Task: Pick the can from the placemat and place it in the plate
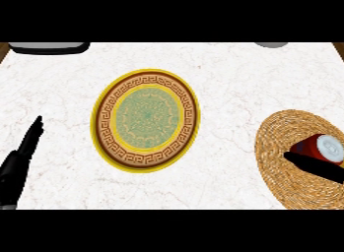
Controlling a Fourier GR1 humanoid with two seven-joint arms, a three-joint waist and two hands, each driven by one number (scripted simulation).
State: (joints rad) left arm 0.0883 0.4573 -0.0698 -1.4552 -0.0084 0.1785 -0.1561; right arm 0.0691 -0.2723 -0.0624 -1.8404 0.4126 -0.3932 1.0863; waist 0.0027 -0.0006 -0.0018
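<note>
Head view — right hand (316,165) curls on the can (326,148) standing on the placemat (291,162); left hand (18,160) straight-fingered — plate (105,142) between them

Can (324,148) on woven placemat (291,162), right robot hand (316,166) touching it, plate (147,118) apart

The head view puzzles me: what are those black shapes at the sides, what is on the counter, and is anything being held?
You are looking steeply down from the robot's head onto a pale marble counter. The black shape at lower left is the left robot hand, fingers straight, resting and holding nothing. At the right edge the right robot hand reaches over a round woven placemat, right beside a red can that stands upright on the mat. Whether it grips the can I cannot tell. In the middle sits a plate with a yellow rim and patterned centre, nothing on it.
</note>
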